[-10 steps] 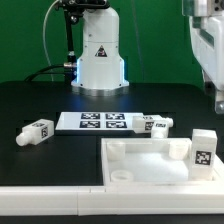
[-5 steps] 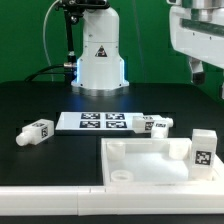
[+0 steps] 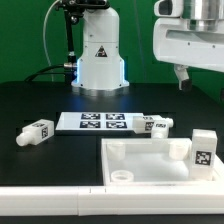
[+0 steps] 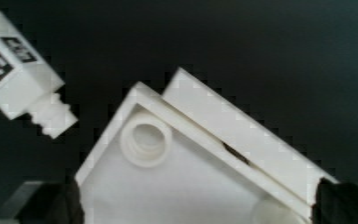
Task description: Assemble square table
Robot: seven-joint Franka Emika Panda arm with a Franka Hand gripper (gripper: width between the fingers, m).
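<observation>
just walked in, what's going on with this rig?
Nothing is held. The arm's end effector hovers open over a corner of the top. Three legs are in view: one lying on the exterior view's left, one lying at the marker board's end, one upright at the top's right side. Only the upright one looks fitted yet.

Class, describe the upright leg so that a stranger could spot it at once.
Find the big white tabletop. At its end on the exterior view's right stands the leg. The other two legs lie flat; only this stands upright.
</observation>
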